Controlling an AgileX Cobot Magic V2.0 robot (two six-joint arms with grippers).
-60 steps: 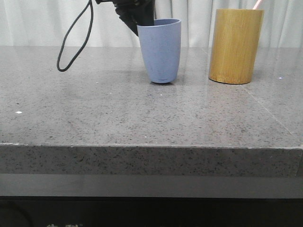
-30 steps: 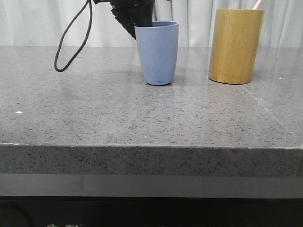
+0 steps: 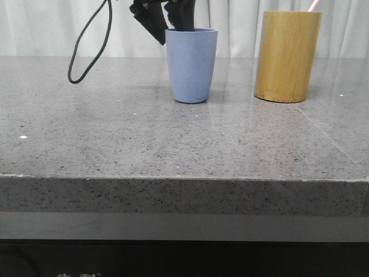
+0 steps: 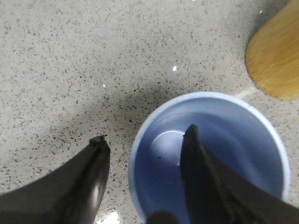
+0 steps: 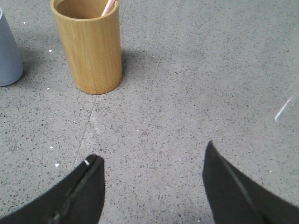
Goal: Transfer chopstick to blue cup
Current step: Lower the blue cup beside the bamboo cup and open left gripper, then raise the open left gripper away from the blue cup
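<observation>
The blue cup [image 3: 191, 66] stands upright on the stone table, empty inside [image 4: 243, 140]. My left gripper [image 3: 168, 23] hovers at its rim, open, with one finger inside the cup [image 4: 201, 177] and the other outside it [image 4: 84, 182]; neither touches the wall. The pale pink chopstick [image 3: 313, 5] leans in the bamboo holder [image 3: 287, 56], to the right of the cup, only its tip showing above the rim [image 5: 109, 6]. My right gripper [image 5: 151, 151] is open over bare table, nearer than the holder [image 5: 88, 46], with nothing between its fingers.
A black cable loop [image 3: 86, 52] hangs from the left arm, left of the cup. The grey speckled table [image 3: 173, 144] runs wide in front of both cups, with a seam line [image 5: 88, 126] from the holder's base. White curtains hang behind.
The blue cup was tilted in the left gripper; it now stands upright, slightly further left. The left fingers have spread apart and risen a little.
</observation>
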